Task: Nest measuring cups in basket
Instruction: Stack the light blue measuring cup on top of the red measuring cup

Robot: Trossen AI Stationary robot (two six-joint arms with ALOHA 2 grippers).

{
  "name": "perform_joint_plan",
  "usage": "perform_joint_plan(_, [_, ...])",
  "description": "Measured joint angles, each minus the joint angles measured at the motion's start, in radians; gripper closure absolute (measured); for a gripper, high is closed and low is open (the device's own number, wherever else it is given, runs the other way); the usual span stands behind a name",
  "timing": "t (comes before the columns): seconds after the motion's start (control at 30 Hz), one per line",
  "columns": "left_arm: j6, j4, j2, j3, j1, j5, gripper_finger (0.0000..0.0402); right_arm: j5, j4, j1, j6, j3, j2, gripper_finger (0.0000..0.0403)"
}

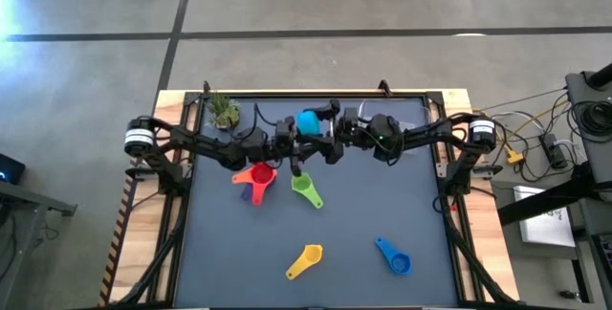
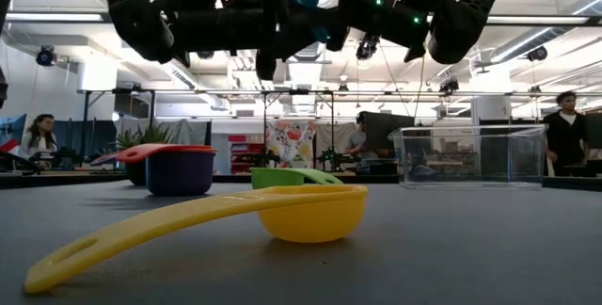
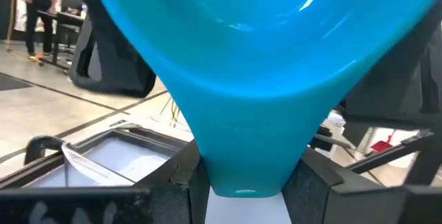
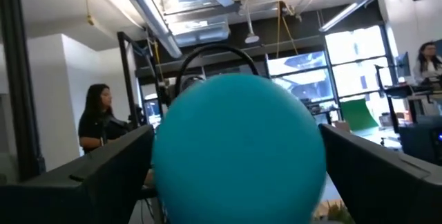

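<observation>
Dark matte tabletop [image 1: 363, 205] framed in pale wood, open workshop behind. Clear rectangular basket [image 2: 470, 157] toward the right rear. Glossy teal cup [image 1: 309, 121] aloft mid-table, handle pinched by left gripper [image 1: 298, 138]; right gripper [image 1: 335, 134] spread wide either side, not gripping. Scattered below: yellow cup [image 1: 306, 260], blue cup [image 1: 393, 255], green cup [image 1: 306, 190].

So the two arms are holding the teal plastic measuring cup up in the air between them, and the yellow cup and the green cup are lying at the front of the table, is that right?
Not quite. The high view shows the green plastic measuring cup mid-table; at the front, beside the yellow plastic measuring cup, lies the blue plastic measuring cup. The teal plastic measuring cup is indeed aloft between the arms.
</observation>
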Motion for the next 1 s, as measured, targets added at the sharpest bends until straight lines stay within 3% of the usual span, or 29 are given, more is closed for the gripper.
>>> perform_joint_plan(0.3, [-0.023,-0.002,-0.063,-0.077,0.0,0.008,0.0282,-0.02,-0.013,0.0,-0.024,-0.001,-0.015,0.0007])
perform_joint_plan(0.47, [-0.021,-0.144,-0.197,-0.157,0.002,0.008,0.0282,-0.024,-0.144,0.0,-0.078,-0.005,-0.081,0.0006])
perform_joint_plan(0.57, [-0.019,-0.413,-0.327,-0.166,0.006,0.003,0.0282,-0.024,-0.253,0.0,-0.116,-0.006,-0.141,0.0005])
perform_joint_plan(0.73, [-0.028,-1.073,-0.511,-0.072,-0.011,-0.081,0.0282,-0.024,-0.496,0.0,-0.182,-0.006,-0.267,0.0005])
perform_joint_plan(0.9, [-0.099,-1.585,-0.585,0.027,-0.047,-0.125,0.0282,-0.023,-0.79,0.008,-0.211,-0.008,-0.356,0.0005])
perform_joint_plan(1.0, [-0.184,-1.777,-0.596,0.056,-0.071,-0.128,0.0282,-0.019,-0.862,0.026,-0.212,-0.02,-0.38,0.0005])
